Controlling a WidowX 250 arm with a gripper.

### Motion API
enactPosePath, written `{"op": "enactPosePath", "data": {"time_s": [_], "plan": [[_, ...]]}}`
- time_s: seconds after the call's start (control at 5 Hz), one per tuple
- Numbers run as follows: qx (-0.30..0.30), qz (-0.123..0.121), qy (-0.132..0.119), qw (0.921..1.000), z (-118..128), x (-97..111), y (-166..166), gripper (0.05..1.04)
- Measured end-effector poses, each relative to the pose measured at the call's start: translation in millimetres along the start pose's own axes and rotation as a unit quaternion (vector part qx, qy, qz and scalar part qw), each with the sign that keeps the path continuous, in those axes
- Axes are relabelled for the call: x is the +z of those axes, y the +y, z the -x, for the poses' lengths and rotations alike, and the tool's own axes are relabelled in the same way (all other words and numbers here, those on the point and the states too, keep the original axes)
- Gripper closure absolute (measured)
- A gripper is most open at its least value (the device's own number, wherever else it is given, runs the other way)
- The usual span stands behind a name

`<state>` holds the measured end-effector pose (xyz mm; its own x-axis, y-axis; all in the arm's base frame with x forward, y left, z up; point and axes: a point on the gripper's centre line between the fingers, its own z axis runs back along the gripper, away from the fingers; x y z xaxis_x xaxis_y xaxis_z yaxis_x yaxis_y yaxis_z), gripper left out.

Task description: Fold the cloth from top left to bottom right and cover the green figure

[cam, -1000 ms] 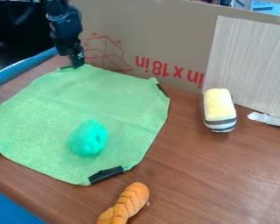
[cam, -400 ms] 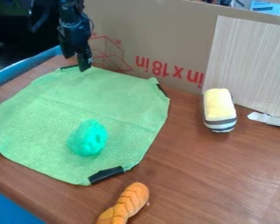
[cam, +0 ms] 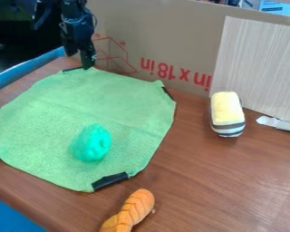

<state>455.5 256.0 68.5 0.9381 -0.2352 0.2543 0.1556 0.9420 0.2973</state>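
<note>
Single fixed cam. Sits above the near side of the tabletop [cam: 195, 181], looks down at a slant, faces the cardboard panel [cam: 153, 31] across the top of frame. View is skewed to the table: panel base slopes down toward frame right, near table edge cuts diagonally across lower left. Range is close: green cloth [cam: 123, 108] takes up most of the left half and runs to the left border, orange braided toy [cam: 137, 206] is cropped at the bottom border. Robot arm [cam: 76, 25] enters upper left, far side from the lens. Wood-grain board [cam: 256, 63] leans into upper right.
</note>
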Motion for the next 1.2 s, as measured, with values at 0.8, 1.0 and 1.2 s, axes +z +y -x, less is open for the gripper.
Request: {"op": "enactPosePath", "data": {"time_s": [0.8,1.0,1.2], "plan": [[0.011,0.009,0.036,0.9993,17,-18,12,0.127],[0.015,0.022,0.046,0.9986,19,-23,9,0.433],[0.013,0.027,0.045,0.9985,19,-23,8,0.698]]}}
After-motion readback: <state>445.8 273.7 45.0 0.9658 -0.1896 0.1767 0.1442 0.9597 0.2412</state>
